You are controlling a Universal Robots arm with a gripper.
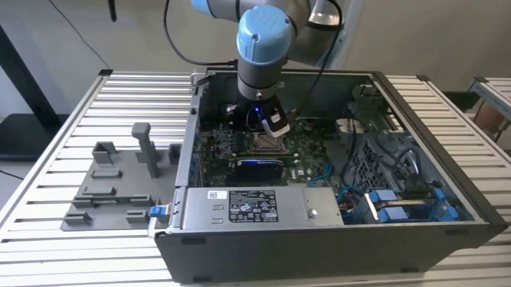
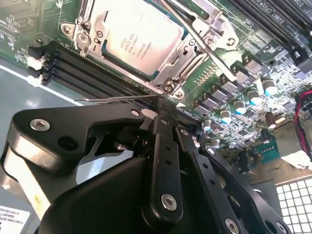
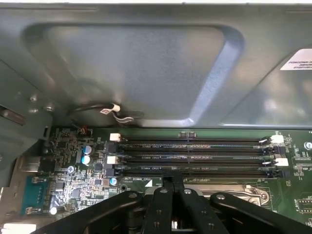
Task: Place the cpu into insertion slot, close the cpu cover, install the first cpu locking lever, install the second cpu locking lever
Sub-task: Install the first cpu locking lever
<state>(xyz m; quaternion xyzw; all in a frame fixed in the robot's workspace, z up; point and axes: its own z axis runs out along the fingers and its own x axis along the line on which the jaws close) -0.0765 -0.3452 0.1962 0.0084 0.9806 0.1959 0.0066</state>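
Note:
The cpu (image 2: 141, 41) lies flat in its socket on the green motherboard, silver-grey top showing. The cpu cover (image 2: 95, 27) is down over it, its metal frame around the chip's edges. One thin locking lever (image 2: 209, 48) runs slanted along one side of the socket. A second thin lever (image 2: 112, 99) sticks out sideways by the socket's corner, and its inner end meets my gripper's tip. My gripper (image 2: 158, 103) is shut, black fingers pressed together right at that rod. In the exterior view the gripper (image 1: 276, 128) hangs over the socket (image 1: 266, 141) inside the open case.
Dark memory slots (image 3: 195, 156) run just beyond the gripper (image 3: 171, 181), with the grey case wall (image 3: 146, 63) behind. A grey power-supply box (image 1: 251, 206) sits at the case's front. Blue cables (image 1: 399, 197) lie toward the exterior view's right, a grey fixture (image 1: 112, 185) on the table to its left.

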